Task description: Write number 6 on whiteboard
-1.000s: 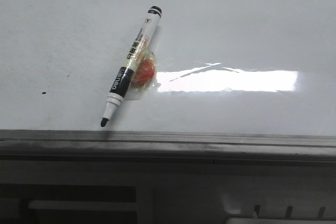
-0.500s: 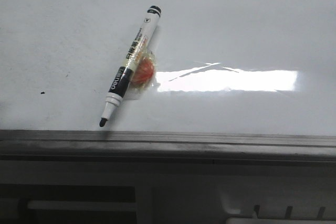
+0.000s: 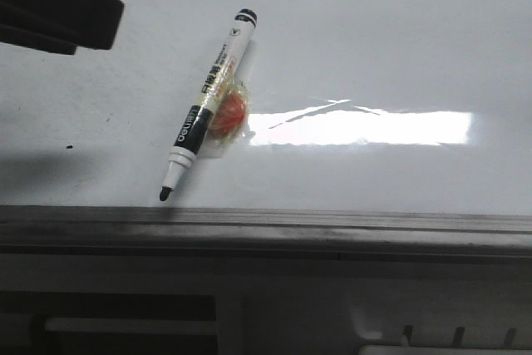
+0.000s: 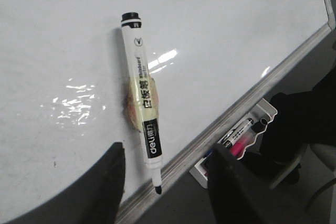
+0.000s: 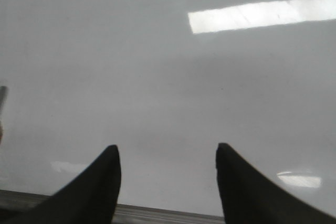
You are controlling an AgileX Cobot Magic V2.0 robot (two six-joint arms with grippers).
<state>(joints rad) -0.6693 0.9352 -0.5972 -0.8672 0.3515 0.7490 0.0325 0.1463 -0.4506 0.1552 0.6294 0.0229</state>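
Observation:
The whiteboard [image 3: 374,39] lies flat, glossy white, and no number 6 is in view on it. A white-and-black marker [image 3: 208,101] rests on it uncapped, its black tip [image 3: 165,194] close to the grey frame edge [image 3: 266,222]. An orange lump wrapped in clear tape [image 3: 229,112] is stuck to the marker's middle. My left gripper [image 4: 168,148] is open above the marker's [image 4: 143,90] tip end, fingers on either side and not touching it. A dark part of the left arm [image 3: 58,6] shows at the far left. My right gripper [image 5: 167,147] is open over bare whiteboard [image 5: 157,77].
A tiny black dot [image 3: 69,147] marks the board left of the marker. Beyond the frame edge, below the board, a white tray [image 4: 239,135] holds other markers. A bright light reflection [image 3: 357,128] lies right of the marker.
The left arm has come into the front view at the upper left and casts a shadow on the board. The marker has not moved.

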